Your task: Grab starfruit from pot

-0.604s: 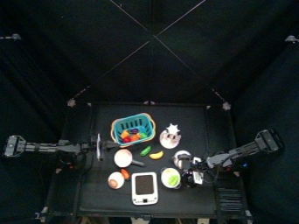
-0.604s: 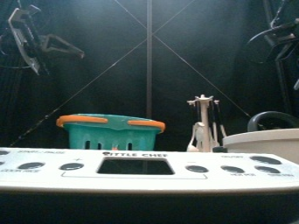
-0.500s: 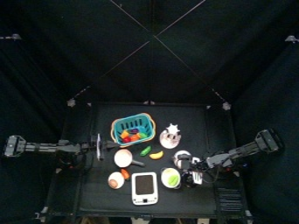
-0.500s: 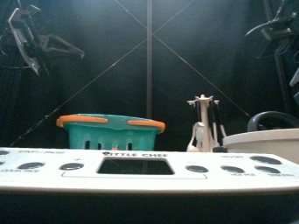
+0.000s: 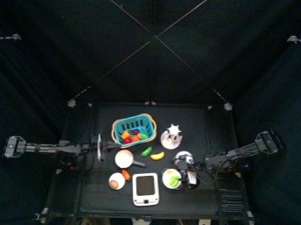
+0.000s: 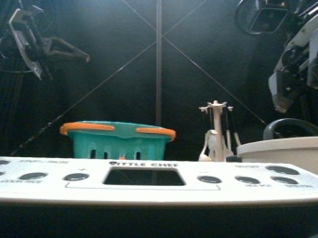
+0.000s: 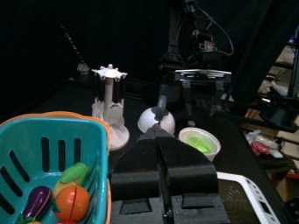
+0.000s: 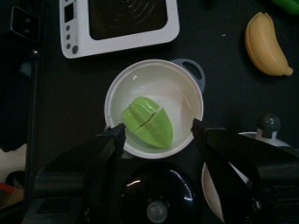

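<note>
The white utensil stand is upright to the right of the blue basket; its pointed top (image 7: 107, 73) shows in the left wrist view. My right gripper (image 8: 158, 144) is open, nothing in it, over a white bowl (image 8: 176, 83) with a green piece, in front of the stand and apart from it. The top view shows this right gripper (image 5: 187, 170) right of the bowl. My left gripper (image 7: 163, 149) is shut and empty, resting at the table's left (image 5: 104, 149), pointing toward the stand.
The blue basket (image 5: 133, 130) holds toy fruit. A yellow banana (image 8: 267, 42) lies between stand and bowl. A white toy cooktop (image 5: 144, 187) sits at the front edge, filling the front view's bottom (image 6: 149, 172). Two pale pieces (image 5: 123, 158) lie at the front left.
The right arm has swung a little and shows larger in the front view's upper right. The left arm has not moved.
</note>
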Tool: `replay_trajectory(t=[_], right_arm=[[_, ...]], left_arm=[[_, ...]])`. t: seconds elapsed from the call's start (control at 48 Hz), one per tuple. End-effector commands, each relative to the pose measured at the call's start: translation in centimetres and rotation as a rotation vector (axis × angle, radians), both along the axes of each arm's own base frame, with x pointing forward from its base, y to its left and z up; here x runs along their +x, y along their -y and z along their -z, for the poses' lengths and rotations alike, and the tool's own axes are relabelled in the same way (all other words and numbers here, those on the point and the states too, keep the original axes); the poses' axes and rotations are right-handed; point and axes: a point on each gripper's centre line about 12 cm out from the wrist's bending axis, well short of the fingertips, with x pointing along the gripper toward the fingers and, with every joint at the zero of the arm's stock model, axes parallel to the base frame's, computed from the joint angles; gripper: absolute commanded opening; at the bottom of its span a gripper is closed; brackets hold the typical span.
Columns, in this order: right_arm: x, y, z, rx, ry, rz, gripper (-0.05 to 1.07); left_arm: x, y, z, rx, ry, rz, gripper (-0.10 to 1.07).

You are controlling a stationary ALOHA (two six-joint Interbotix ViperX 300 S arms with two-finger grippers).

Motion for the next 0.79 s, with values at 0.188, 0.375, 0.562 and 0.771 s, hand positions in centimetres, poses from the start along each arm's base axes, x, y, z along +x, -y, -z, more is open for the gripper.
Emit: replay_trajectory(t=[0.188, 0.375, 0.562, 0.771], right_arm=[[2.4, -0.7, -0.1, -0.029, -0.003, -0.02, 0.93], [2.6, -1.0, 1.5, -0.059, -0.075, -0.035, 0.95], [3.1, -1.5, 2.5, -0.078, -0.124, -0.047, 0.95], [3.4, -2.6, 3.2, -0.091, -0.169, -0.073, 0.95]], left_arm=[[0.1, -0.1, -0.5, 0.001, 0.018, -0.004, 0.08], [0.1, -0.1, -0.4, 0.001, 0.017, -0.006, 0.26], [0.1, -0.1, -0.3, -0.004, 0.013, -0.009, 0.38], [0.1, -0.1, -0.3, -0.004, 0.013, -0.009, 0.41]])
